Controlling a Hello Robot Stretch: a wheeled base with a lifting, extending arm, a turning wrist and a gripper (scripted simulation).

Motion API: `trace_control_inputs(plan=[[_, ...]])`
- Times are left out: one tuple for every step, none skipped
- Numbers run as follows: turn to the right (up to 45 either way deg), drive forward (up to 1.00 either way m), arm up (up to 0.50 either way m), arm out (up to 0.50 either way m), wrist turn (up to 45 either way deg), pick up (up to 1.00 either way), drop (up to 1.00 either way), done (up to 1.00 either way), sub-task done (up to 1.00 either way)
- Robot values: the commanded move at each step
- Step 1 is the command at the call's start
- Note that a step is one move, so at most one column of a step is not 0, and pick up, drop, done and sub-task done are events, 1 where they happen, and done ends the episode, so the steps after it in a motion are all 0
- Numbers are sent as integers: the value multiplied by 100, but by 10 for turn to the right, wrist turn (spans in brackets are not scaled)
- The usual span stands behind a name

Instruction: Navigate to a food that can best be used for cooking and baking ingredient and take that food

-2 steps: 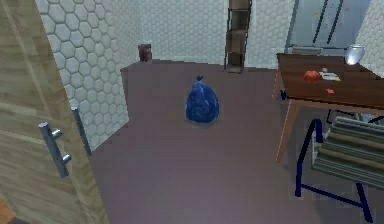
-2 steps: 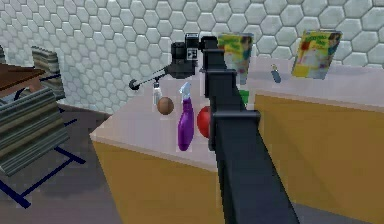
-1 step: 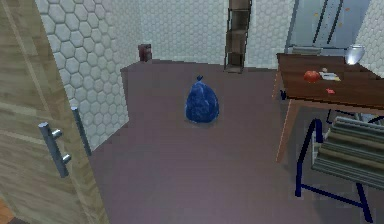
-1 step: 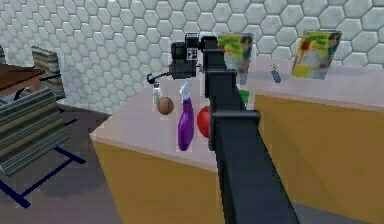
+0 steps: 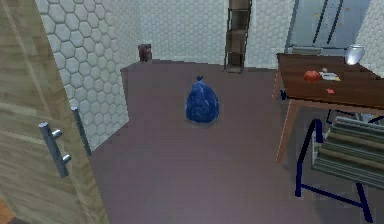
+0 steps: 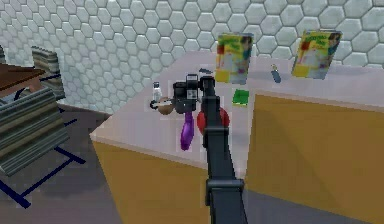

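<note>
- Arm [image 6: 222, 170] reaches in over the counter [image 6: 130, 135] from its near edge; a purple thing [image 6: 188, 132] and a red thing [image 6: 204, 120] lie alongside it.
- Gripper [image 6: 172, 97] sits by a brown blob [image 6: 160, 105] toward the left edge. This is probably the wanted food, so the reach looks aimed there. Finger spacing and grasp: cannot tell.
- Left box [image 6: 233, 55] and right box [image 6: 320, 50] stand at the far edge, propped against the wall.

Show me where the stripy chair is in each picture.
Forward view: the stripy chair sits at the bottom right.
Arm side view: the stripy chair sits at the left edge, low down.
Shared landmark: the brown wooden table beside the chair.
</note>
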Motion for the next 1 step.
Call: trace_control_inputs(plan=[[0, 0, 0, 0, 0, 100, 0, 0, 0]])
